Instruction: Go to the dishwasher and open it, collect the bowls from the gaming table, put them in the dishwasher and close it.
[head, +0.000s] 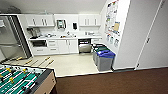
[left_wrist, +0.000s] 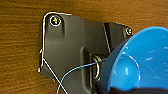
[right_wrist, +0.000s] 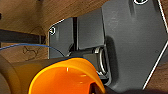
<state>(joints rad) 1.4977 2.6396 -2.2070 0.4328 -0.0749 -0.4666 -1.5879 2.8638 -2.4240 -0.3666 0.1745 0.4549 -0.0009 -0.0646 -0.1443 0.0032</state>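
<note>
The dishwasher (head: 84, 46) stands under the white counter at the far side of the kitchen, with a dark opening above its steel front. In the left wrist view the bright blue bowl (left_wrist: 140, 62) hangs large in front of brown wood grain, and my left gripper (left_wrist: 125, 90) is shut on its rim. In the right wrist view the orange bowl (right_wrist: 66, 78) is carried the same way, with my right gripper (right_wrist: 100, 89) shut on its edge. The gaming table is in view.
A green-field foosball table (head: 22, 80) juts in at the near left. Grey bins with blue and green lids (head: 104, 58) stand against the white wall corner on the right. A steel fridge (head: 10, 37) is at the left and a white door (head: 152, 37) at the right.
</note>
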